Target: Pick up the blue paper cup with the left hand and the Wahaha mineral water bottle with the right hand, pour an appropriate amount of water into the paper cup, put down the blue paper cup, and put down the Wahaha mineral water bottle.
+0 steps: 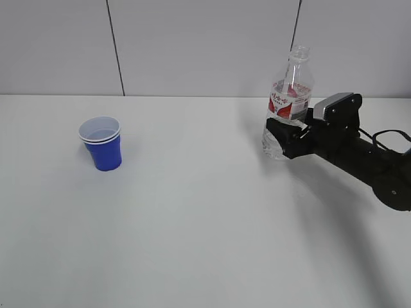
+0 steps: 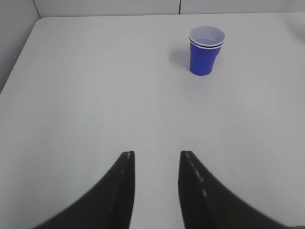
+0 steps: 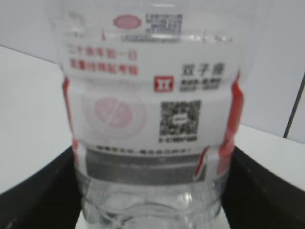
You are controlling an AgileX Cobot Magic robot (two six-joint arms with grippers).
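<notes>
At right of the exterior frame the Wahaha mineral water bottle (image 1: 288, 102) is clamped upright by the right hand (image 1: 284, 138), while the blue paper cup (image 1: 101, 142) is left standing at left, well beyond the parted, empty left hand (image 2: 156, 183).

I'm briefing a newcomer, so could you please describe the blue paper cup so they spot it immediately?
On the white table, look left, far from the clear ribbed plastic bottle held by the black right gripper. The small blue paper cup stands alone: blue, double white rim.

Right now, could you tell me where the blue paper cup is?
The blue paper cup stands alone on the table's left side in the exterior view, far from the bottle.
</notes>
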